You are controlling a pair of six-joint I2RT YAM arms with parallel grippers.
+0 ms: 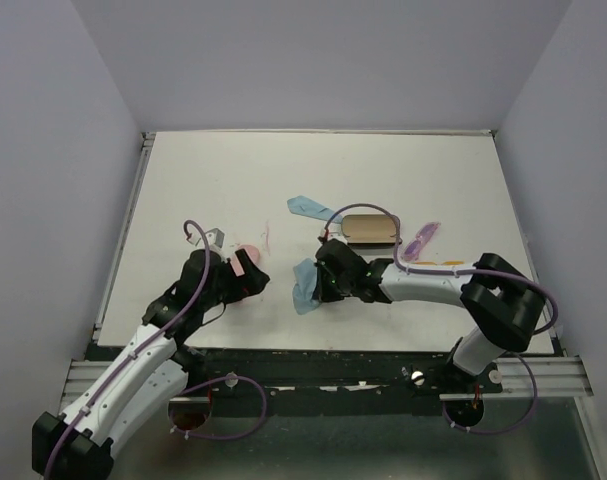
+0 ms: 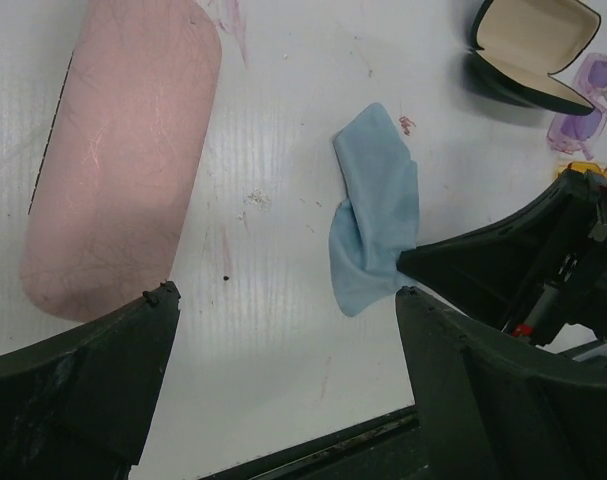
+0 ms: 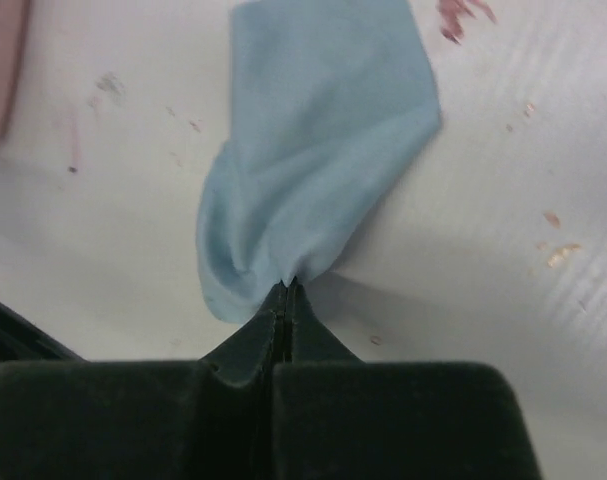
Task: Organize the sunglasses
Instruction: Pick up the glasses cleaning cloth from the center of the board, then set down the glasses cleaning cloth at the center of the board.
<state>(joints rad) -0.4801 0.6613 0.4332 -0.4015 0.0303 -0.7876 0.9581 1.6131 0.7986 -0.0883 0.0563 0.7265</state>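
Sunglasses (image 1: 421,240) in pale purple lie toward the right of the white table (image 1: 203,180), just right of an open black case (image 1: 368,230) with a tan lining. Plain, pale grey-lilac walls (image 1: 73,150) close the table in on the left, far and right sides. We see faint pink scuff marks and small specks scattered across the finely ribbed surface.

On the left, a closed pink case (image 2: 123,160) lies flat. The left gripper (image 2: 283,292) hangs just beside its near end, its jaws spread wide over bare table with nothing between them. Right of that, near the middle, a crumpled blue cloth (image 2: 378,200) lies on the table. The right gripper (image 3: 286,285) has its fingers pressed tight together on the cloth's near edge, pinching a fold. A second blue cloth (image 1: 305,207) lies farther back, left of the black case.
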